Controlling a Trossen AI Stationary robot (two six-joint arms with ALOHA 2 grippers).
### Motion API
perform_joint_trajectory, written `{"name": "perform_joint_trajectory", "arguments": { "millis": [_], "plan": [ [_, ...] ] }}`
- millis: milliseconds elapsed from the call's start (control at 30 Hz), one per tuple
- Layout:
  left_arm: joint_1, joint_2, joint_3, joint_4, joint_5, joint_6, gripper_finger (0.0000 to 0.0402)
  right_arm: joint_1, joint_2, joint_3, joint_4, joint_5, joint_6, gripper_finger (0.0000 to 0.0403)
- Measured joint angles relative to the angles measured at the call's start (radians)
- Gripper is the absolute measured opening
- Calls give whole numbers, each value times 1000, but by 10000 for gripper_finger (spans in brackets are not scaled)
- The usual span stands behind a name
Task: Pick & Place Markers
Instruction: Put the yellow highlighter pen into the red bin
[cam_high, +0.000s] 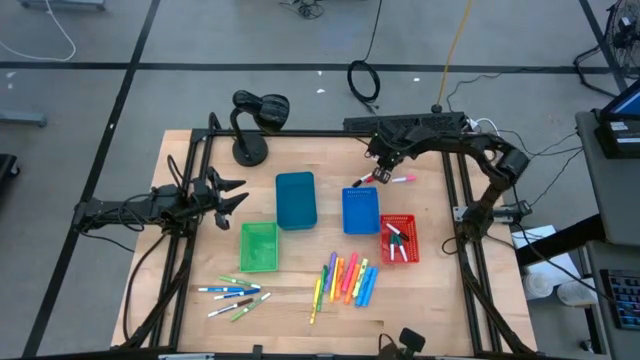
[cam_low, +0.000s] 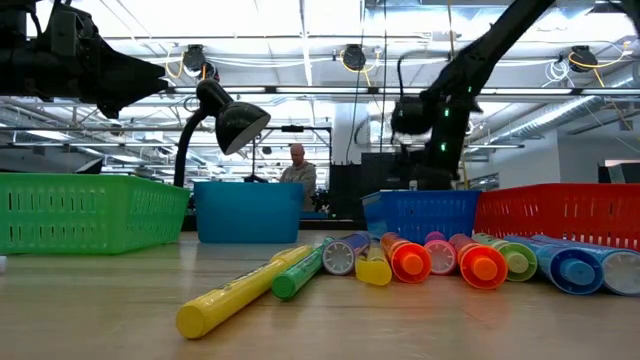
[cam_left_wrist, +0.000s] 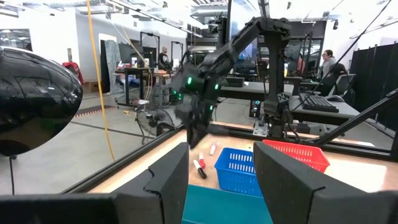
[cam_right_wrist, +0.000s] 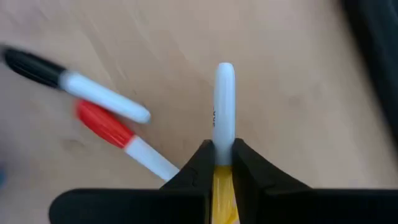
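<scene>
Left gripper (cam_high: 232, 195) was parked at nine o'clock, jaws released, nothing held. Loose neon markers (cam_high: 347, 280) lay at six o'clock, unsorted. At one o'clock, right gripper (cam_right_wrist: 224, 152) was clenched on a white-bodied marker (cam_right_wrist: 224, 102), presumably for binning. Only the right wrist view showed this grasp; the high view showed the red slatted plastic bin (cam_high: 412, 221) nearby.

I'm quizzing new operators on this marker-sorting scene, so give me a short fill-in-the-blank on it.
1. The right gripper is shut on a white ____.
2. The red bin stands beside the ____ bin.
3. The left gripper hangs ____, holding nothing.

Missing words: marker; blue; open
</scene>
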Motion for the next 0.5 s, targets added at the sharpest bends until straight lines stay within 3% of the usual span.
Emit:
{"name": "perform_joint_trajectory", "arguments": {
  "millis": [500],
  "plan": [
    [0, 0, 0, 0, 0, 0, 184, 176, -306, 1, -106, 7, 140, 19]
  ]
}}
